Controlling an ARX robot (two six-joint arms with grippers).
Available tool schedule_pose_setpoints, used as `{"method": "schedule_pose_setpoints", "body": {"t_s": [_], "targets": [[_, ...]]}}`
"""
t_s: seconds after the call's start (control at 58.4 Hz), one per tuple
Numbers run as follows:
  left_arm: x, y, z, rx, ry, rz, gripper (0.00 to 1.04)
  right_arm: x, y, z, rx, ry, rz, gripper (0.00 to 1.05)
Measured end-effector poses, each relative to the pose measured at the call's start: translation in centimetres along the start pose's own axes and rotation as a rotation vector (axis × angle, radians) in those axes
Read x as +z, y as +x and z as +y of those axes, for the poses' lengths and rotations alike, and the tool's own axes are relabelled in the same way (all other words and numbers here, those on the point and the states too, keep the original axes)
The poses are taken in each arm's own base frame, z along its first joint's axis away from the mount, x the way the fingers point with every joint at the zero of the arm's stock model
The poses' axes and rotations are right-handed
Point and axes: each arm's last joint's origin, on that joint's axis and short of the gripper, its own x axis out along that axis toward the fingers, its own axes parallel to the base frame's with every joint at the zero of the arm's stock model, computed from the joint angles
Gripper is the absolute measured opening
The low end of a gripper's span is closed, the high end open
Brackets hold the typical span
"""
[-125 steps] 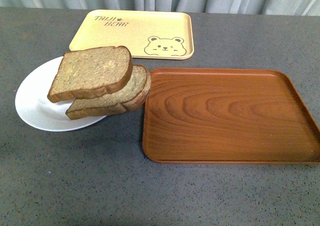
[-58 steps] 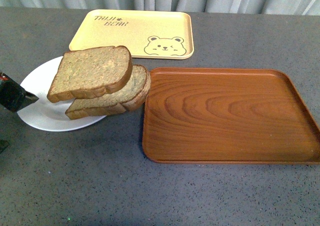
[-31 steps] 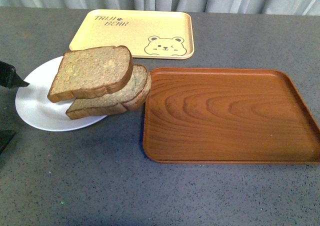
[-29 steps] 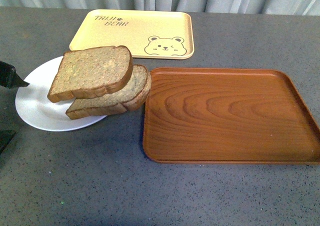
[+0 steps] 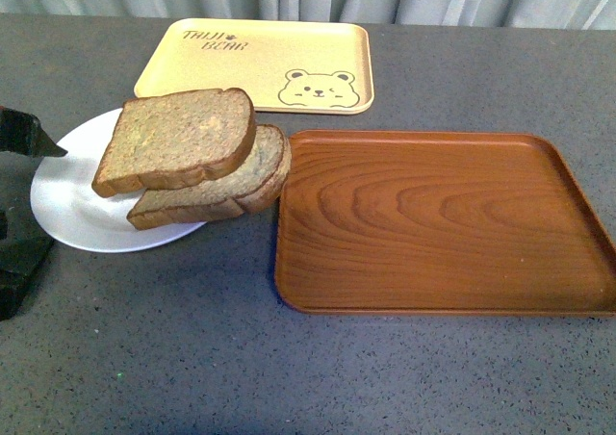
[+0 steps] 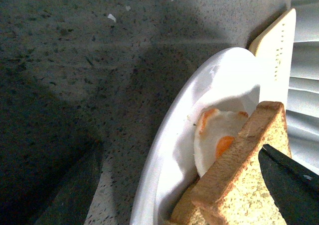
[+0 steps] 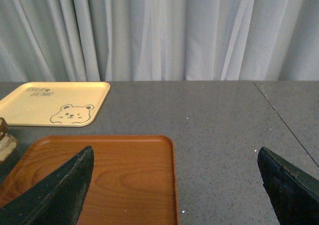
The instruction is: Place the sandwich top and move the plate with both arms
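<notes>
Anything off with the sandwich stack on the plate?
Yes. The sandwich top sits skewed on the lower slice: it is shifted left, not squared up. The lower slice overhangs the right rim of the plate and reaches the edge of the brown tray. Whether they touch is unclear. Nothing looks spilled or broken.

table (image 5: 385, 377): dark grey, speckled | plate (image 5: 67, 204): white, round, left | yellow tray (image 5: 231, 64): far, just behind plate | brown tray (image 5: 443, 223): wood-grain, centre to right, just beside plate
</notes>
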Motion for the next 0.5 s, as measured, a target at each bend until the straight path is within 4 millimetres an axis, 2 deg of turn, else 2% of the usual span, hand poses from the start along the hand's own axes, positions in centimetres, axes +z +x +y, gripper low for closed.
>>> {"method": "schedule_pose_setpoints", "body": {"t_s": [0.24,0.497], "targets": [[-0.5,1.4,-0.2,-0.044,-0.019,0.022,0.96,0.0,0.0,0.0,0.000,0.000,0.000,0.96],[-0.6,1.9,0.1,-0.073,-0.049,0.037,0.96,0.0,0.0,0.0,0.000,0.000,0.000,0.96]]}}
